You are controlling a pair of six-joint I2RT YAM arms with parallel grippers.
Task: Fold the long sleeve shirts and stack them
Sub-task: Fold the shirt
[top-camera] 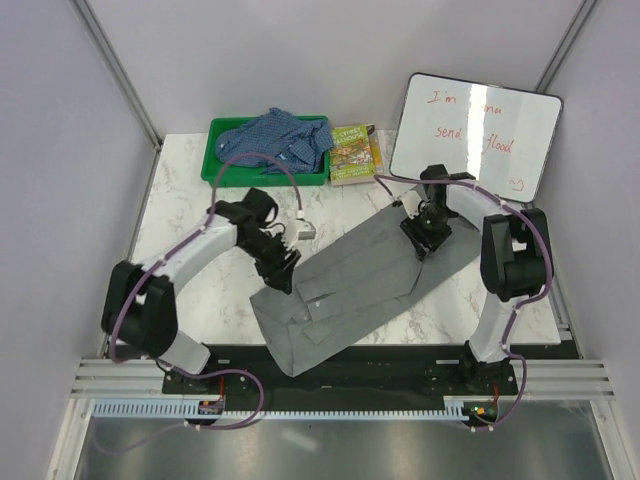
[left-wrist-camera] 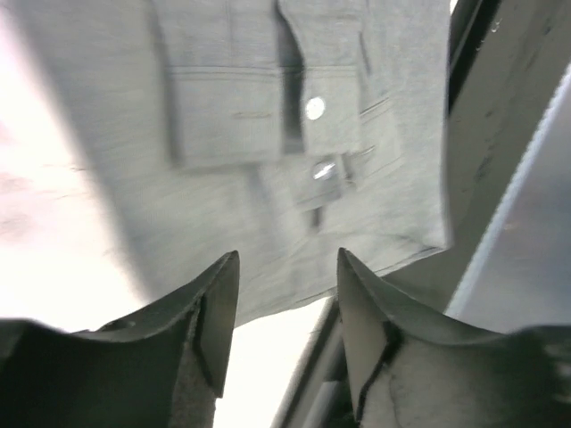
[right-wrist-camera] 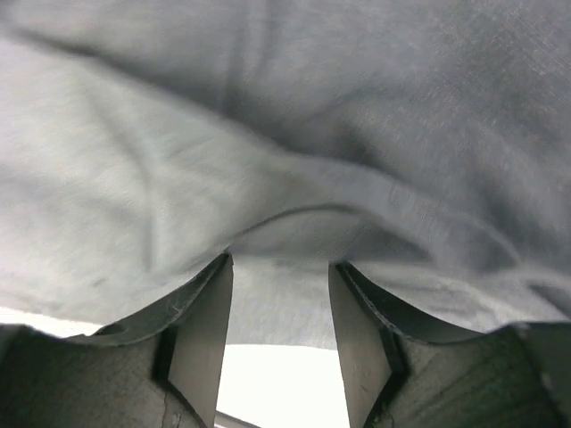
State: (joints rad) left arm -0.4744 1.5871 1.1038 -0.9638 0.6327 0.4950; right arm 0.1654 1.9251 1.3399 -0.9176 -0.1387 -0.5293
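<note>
I see the grey shirt (top-camera: 360,280) lying diagonally across the middle of the surface (top-camera: 180,190), partly folded. The blue checked shirt (top-camera: 280,135) sits crumpled in the green bin (top-camera: 215,172) at the back. My left gripper (top-camera: 280,264) is released at the grey shirt's left edge. My right gripper (top-camera: 425,240) is spread over its far end, holding nothing.
</note>
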